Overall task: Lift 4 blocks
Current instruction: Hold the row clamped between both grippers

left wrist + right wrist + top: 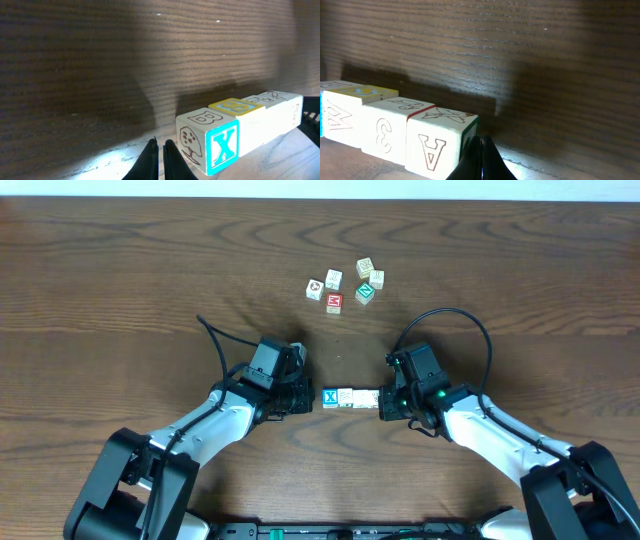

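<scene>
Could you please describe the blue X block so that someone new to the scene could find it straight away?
On the dark wooden table, find the short row of small wooden alphabet cubes lying between the left gripper and the right gripper. The bright blue cube with a white X is the end one beside the left gripper; its row neighbours are cream-white.

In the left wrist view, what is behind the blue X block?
Cream blocks line up directly behind the X block, the nearest one with a yellow-framed top. Their touching faces are hidden, and the row's far end cannot be made out.
</scene>
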Action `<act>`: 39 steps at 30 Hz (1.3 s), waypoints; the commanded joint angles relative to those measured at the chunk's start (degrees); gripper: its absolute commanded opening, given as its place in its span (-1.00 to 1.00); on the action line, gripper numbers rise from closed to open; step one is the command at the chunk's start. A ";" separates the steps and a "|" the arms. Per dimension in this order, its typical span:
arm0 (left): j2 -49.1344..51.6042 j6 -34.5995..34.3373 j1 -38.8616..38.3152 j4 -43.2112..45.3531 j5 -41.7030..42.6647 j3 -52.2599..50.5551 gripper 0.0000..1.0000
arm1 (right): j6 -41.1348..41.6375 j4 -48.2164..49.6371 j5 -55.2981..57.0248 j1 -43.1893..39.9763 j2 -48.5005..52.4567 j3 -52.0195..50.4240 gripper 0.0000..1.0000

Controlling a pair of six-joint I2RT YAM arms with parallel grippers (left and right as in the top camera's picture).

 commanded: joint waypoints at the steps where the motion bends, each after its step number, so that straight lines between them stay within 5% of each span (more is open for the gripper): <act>1: -0.37 -0.04 0.13 0.74 0.55 1.42 -0.85 | 0.55 0.61 -0.55 -0.35 0.35 1.18 -0.98; 39: 2.91 -1.40 -0.31 3.52 6.93 1.42 -0.86 | 0.52 2.29 -5.07 -0.33 0.35 1.18 -0.98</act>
